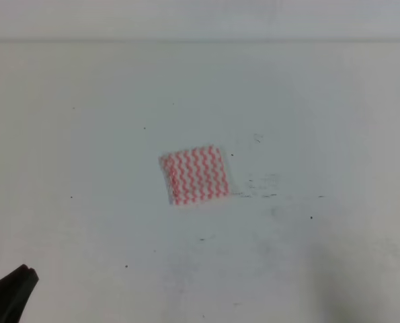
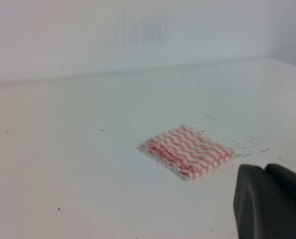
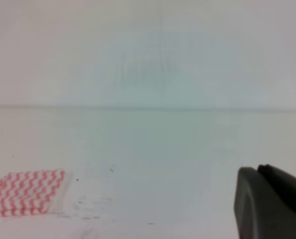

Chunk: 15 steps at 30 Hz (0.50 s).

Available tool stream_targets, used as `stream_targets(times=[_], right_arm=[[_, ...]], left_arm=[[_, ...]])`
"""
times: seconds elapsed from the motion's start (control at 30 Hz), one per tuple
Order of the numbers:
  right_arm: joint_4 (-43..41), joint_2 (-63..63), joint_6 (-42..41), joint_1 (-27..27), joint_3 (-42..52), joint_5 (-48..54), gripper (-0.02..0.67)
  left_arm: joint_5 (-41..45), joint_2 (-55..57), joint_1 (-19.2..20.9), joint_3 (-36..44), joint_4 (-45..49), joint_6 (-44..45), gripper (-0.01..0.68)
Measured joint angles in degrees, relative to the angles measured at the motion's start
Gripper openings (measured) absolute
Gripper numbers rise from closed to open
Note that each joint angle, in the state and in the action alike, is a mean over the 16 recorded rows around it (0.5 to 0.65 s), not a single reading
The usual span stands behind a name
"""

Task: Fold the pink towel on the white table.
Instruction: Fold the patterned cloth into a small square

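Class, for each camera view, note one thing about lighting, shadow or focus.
Exterior high: soft, even light, a faint shadow at bottom right, pink towel slightly blurred. Left wrist: the towel's stripes are fairly clear, the left gripper a dark blur. Right wrist: hazy and washed out, right gripper unfocused.

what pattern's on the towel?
Pink-red wavy zigzag stripes on white, on the pink towel; clearest in left wrist view.

No legible text, labels or numbers in any view. Towel (image 1: pixel 194 175) bears only a wavy stripe pattern.
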Motion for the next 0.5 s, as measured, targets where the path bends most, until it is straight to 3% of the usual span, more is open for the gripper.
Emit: stream_targets(times=[0.2, 0.5], right_arm=[[0.22, -0.12, 0.03, -0.46, 4.51, -0.54, -0.018], [-0.09, -0.24, 0.11, -0.51, 5.95, 6.46, -0.018]], left_arm=[[-0.03, 0.12, 0.00, -0.03, -0.01, 0.08, -0.001], [-0.04, 0.18, 0.00, -0.05, -0.01, 0.12, -0.001]])
